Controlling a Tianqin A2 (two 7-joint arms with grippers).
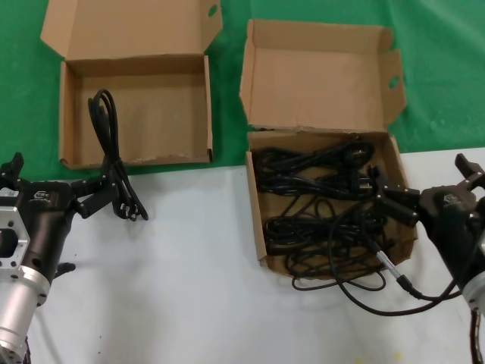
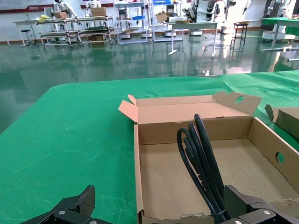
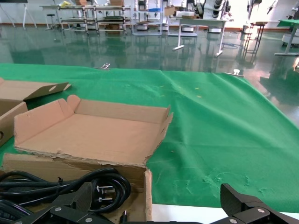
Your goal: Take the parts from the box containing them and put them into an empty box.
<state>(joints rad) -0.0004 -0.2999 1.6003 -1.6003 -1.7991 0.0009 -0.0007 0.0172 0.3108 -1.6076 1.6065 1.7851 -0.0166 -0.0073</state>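
One part, a black cord bundle (image 1: 106,136) (image 2: 201,154), lies across the ragged front edge of the wide shallow empty box (image 1: 167,114) (image 2: 187,182), its plug end out on the white table. My left gripper (image 1: 106,191) (image 2: 160,198) is open at that front edge, and the bundle runs just beside one finger without being held. The squarish box (image 1: 256,220) (image 3: 88,135) holds several tangled black cords (image 1: 318,189) (image 3: 98,186). My right gripper (image 1: 388,201) (image 3: 156,196) is open at that box's right wall, with nothing between its fingers.
Both boxes stand with lids folded back where the green cloth (image 1: 227,45) meets the white table (image 1: 189,265). A thin black cable with a metal connector (image 1: 390,269) trails on the table in front of the squarish box.
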